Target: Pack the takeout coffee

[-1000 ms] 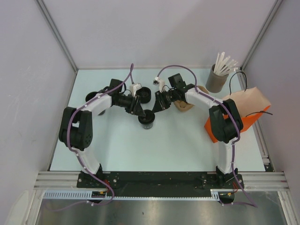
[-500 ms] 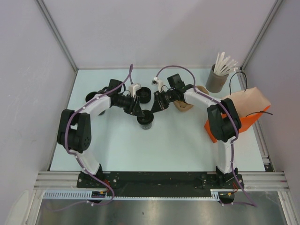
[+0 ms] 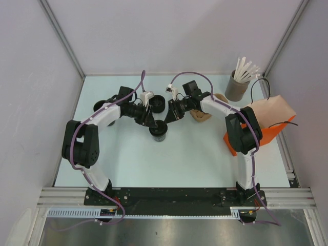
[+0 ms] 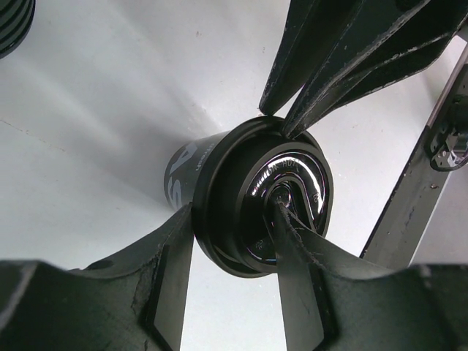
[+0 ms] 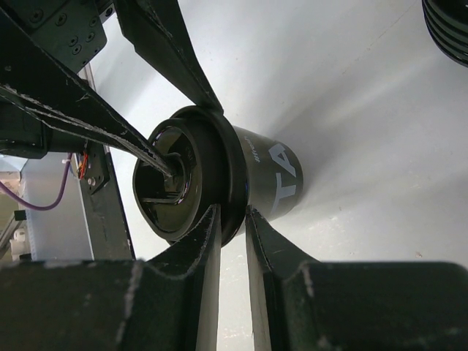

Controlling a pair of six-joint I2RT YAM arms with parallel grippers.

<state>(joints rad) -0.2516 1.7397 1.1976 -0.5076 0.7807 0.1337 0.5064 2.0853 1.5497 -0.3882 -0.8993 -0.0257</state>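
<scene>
The white-and-black left arm [image 3: 105,115] and right arm [image 3: 220,106] both bend inward over the small black lidded takeout cup [image 3: 158,132]. The left two-finger gripper [image 3: 152,121] straddles the cup's lid edge, with one finger on the cup wall and one on the lid top. The right two-finger gripper [image 3: 168,118] pinches the opposite rim with its fingers nearly together.

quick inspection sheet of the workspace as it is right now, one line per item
surface: pale table, no spills seen
job's things: takeout coffee upright mid-table, lid on top; orange bag at right edge, apart from it
clutter: stack of black lids behind the coffee, black cup by the left arm; grey tub of white sticks back right; brown item beside the right arm
grippers: left gripper partly open across the rim, one finger on the wall, one on the lid; right gripper pinching the lid's rim
cables: purple cable along each arm; black cord near the bag
surroundings: white walls, metal rail at near edge
</scene>
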